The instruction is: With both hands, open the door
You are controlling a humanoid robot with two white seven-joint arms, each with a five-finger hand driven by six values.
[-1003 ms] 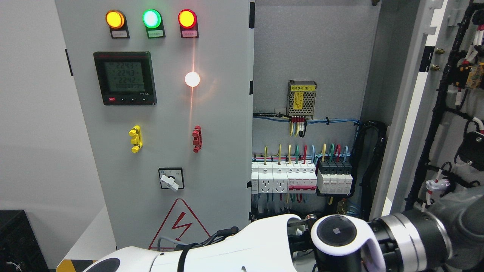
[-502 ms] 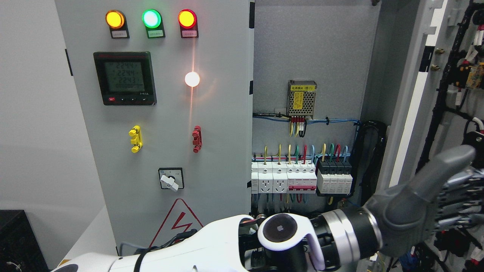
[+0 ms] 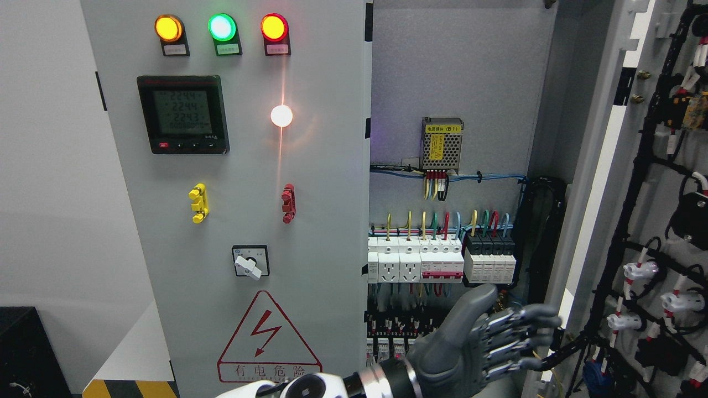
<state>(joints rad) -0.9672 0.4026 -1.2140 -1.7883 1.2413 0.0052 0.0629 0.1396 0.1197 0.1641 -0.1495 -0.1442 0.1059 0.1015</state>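
The grey electrical cabinet has two doors. Its left door (image 3: pixel 249 166), carrying indicator lamps, a meter and a rotary switch, stands closed. Its right door (image 3: pixel 658 182) is swung wide open to the right, and black cable looms and white connectors show on its inner face. My left hand (image 3: pixel 520 326) is low in the cabinet opening, just left of the open door's edge (image 3: pixel 594 182). Its grey fingers (image 3: pixel 525 334) point right, spread, with the thumb up and nothing in them. Whether the fingertips touch the door edge is unclear. No right hand shows.
Inside the cabinet are a row of breakers and sockets (image 3: pixel 442 260), a perforated power supply (image 3: pixel 441 145) and coloured wiring. A black box (image 3: pixel 27 354) sits at the lower left. A yellow-black striped floor mark (image 3: pixel 130 388) lies below the left door.
My left arm has drawn back to the left and down. The hand has moved from the open door's inner face to the cabinet opening. The left door has not moved.
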